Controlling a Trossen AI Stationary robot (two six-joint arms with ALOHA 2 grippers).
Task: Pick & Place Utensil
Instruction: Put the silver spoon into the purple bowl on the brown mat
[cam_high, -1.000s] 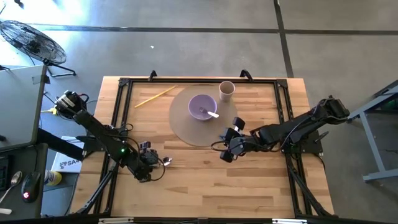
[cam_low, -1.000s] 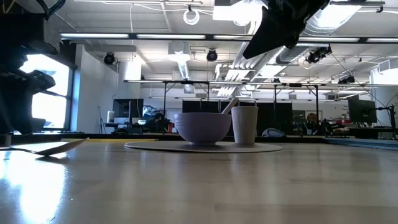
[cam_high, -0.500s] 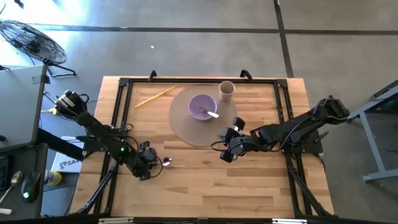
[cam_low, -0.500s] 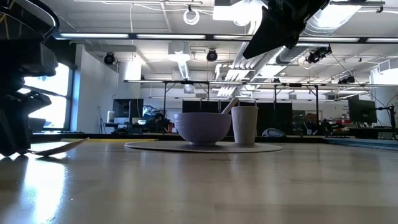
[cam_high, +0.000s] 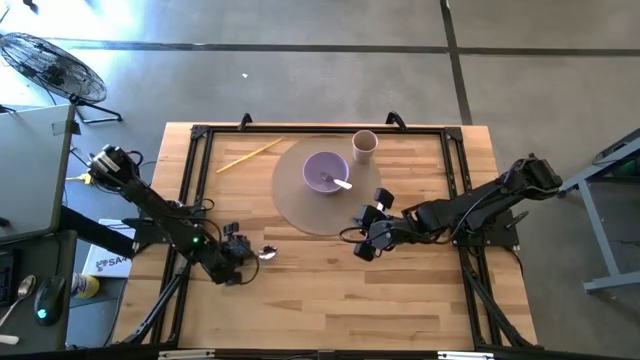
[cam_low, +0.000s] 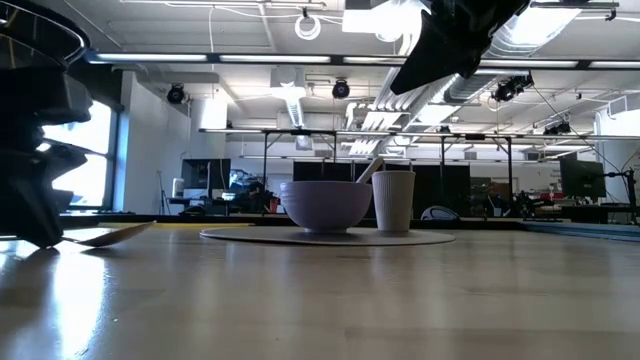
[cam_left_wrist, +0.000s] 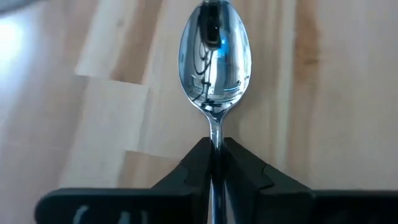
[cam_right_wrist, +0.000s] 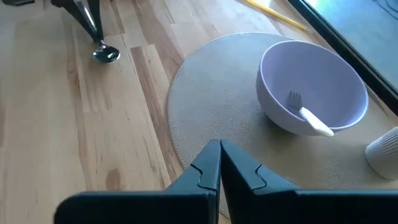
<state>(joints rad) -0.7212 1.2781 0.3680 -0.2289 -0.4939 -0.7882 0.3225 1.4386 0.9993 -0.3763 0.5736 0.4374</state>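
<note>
Left gripper (cam_high: 243, 256): you see it low over the near-left part of the tabletop (cam_high: 330, 290), its two dark fingers clenched on the handle of the metal spoon (cam_left_wrist: 214, 62); the left wrist view shows the handle pinched between them, just behind the spoon's neck.

Spoon: its polished head points toward the middle of the tabletop, lying on or just above the wood; whether it has cleared the surface you cannot tell from the low view.

Chopstick (cam_high: 249, 155): a pale stick lies alone at the far left, well apart from the work.

Mat (cam_high: 295, 200): a round beige mat sits at the far centre and carries the purple bowl (cam_high: 326, 172), which already holds a white utensil (cam_high: 338, 182).

Cup (cam_high: 364, 146): a pale cup stands just beside the bowl, on its far-right side.

Right gripper (cam_high: 366, 238): it waits near the mat's near-right edge, fingers pressed together on nothing.

Step in hand: by the look of it, you have the grasp made and the lift beginning.

Next move: it likely calls for raising the spoon clear of the wood, carrying it right and far toward the bowl, and keeping the head level so the thin handle does not twist in the pinch.
</note>
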